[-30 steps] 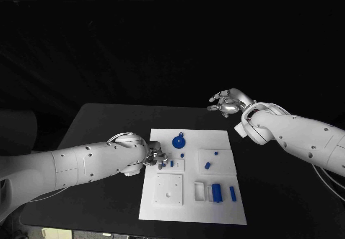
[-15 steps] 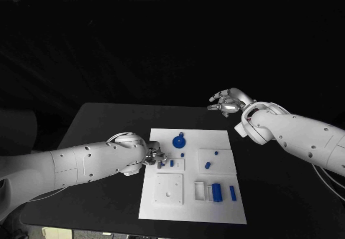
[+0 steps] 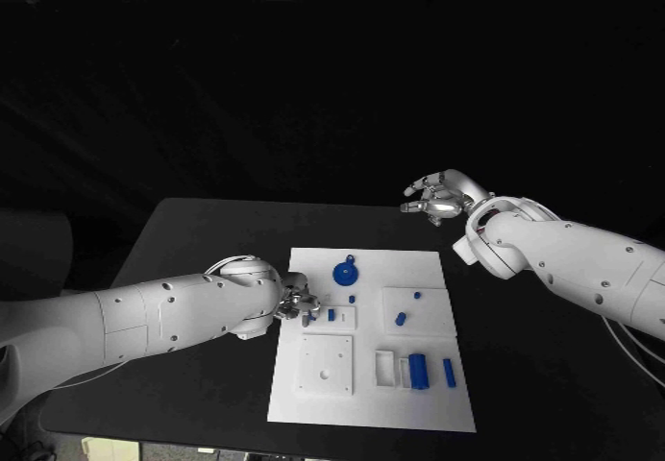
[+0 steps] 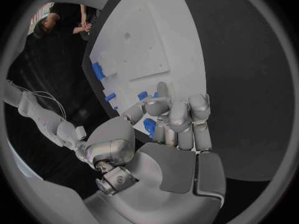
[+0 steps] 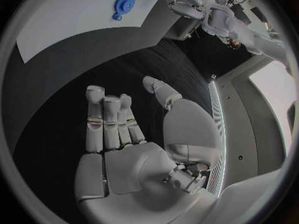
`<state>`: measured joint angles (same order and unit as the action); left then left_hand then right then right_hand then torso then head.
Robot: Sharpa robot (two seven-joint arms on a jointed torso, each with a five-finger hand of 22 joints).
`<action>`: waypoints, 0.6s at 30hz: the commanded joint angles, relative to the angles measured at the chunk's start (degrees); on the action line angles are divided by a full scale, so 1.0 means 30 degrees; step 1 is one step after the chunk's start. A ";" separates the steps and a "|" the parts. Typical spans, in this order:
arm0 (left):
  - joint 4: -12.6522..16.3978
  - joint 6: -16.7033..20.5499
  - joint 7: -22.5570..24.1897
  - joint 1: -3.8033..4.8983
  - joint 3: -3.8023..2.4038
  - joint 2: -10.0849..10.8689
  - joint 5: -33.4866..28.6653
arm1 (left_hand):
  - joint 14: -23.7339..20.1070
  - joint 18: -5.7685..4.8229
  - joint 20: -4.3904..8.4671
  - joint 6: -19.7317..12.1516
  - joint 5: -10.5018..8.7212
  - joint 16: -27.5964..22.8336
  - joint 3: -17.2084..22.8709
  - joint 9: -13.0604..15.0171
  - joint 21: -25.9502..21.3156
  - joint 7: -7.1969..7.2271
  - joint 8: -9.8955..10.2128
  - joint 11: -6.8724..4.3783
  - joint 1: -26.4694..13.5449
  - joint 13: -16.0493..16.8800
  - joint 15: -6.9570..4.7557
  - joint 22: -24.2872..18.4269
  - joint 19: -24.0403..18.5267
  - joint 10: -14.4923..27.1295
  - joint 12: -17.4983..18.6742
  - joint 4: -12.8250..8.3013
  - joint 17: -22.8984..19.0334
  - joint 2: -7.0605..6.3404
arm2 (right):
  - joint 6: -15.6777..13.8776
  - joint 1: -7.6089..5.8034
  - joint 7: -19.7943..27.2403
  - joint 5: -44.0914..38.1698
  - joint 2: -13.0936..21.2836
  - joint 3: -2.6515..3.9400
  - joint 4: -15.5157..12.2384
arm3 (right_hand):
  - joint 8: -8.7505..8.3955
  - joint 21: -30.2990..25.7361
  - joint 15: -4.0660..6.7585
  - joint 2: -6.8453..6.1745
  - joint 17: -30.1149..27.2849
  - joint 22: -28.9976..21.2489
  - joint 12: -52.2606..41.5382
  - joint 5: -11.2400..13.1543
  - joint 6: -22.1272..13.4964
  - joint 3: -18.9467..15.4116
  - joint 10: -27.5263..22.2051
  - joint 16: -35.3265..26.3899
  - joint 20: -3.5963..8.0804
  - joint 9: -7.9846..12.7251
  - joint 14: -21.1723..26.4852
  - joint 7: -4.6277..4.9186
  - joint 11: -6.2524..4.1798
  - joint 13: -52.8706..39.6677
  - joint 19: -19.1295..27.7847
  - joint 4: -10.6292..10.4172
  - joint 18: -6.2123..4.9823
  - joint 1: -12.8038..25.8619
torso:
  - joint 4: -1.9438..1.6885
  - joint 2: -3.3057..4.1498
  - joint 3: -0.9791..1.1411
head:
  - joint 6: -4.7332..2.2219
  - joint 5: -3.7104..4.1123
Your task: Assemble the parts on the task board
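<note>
The white task board [image 3: 322, 421] lies mid-table. On it are a blue round disc [image 3: 345, 275], a short peg [image 3: 352, 299], small pieces [image 3: 401, 319], a blue block [image 3: 417, 371] and a bar [image 3: 449, 373]. My left hand [image 3: 297, 305] sits at the board's left edge beside a small blue piece [image 3: 332, 314]. Its fingers [image 4: 179, 119] are curled, and the blue disc on the board shows through the gap between them and the thumb. My right hand [image 3: 438, 199] hovers beyond the board's far right corner, fingers [image 5: 109, 119] spread and holding nothing. The disc [image 5: 124, 4] and board corner [image 5: 56, 15] lie ahead of it.
A raised white square plate [image 3: 326, 365] with holes sits on the board's near left, next to a small white frame [image 3: 384, 367]. Black tabletop [image 3: 194, 250] surrounds the board on all sides. My left arm [image 3: 153, 322] lies across the table's left part.
</note>
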<state>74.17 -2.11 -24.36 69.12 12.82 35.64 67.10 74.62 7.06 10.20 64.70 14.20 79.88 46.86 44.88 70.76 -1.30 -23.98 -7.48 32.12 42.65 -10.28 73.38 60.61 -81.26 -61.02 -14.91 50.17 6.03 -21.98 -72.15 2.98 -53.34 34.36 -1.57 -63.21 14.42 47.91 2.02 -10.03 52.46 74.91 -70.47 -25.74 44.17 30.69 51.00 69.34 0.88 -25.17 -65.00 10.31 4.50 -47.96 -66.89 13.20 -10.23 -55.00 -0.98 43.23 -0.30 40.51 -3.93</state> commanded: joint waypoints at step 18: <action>-0.0437 -0.0699 -0.0351 -0.0101 0.0079 -0.0355 -0.0250 | -0.0104 0.0187 0.1563 0.2327 -0.0587 0.0041 -0.0102 -0.0108 0.0087 0.0966 -0.0090 -0.0113 0.0563 -0.0078 -0.0034 -0.0031 -0.0055 0.0320 -0.0158 0.0058 -0.0085 0.0639 | 0.0248 0.0007 0.0081 -0.0154 0.0021 -0.0001 -0.0056 | 0.0048 0.0080 0.0052 0.0049 -0.0034 0.0353 -0.0111 -0.0107 0.0019 -0.0038 -0.0053 0.0098 0.0102 0.0033 -0.0128 0.0111 -0.0120 0.0048 0.0009 -0.0049 -0.1591 0.0155 | 0.0008 -0.0001 0.0009 | -0.0033 -0.0025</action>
<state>73.08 -2.84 -24.65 69.07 12.86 34.71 66.78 74.71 7.07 10.10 64.92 13.02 79.88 46.70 44.61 70.76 -1.31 -24.14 -7.45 32.12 42.46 -10.20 73.37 60.53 -81.23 -61.24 -15.06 49.97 6.03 -21.94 -72.15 2.96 -53.35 34.39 -1.58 -63.27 14.42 47.91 2.01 -10.03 52.41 74.91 -70.44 -25.74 44.09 30.69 51.00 69.34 0.80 -25.12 -65.00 10.19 4.50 -47.91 -66.82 13.20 -10.22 -55.00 -0.98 43.23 -0.27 40.42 -4.01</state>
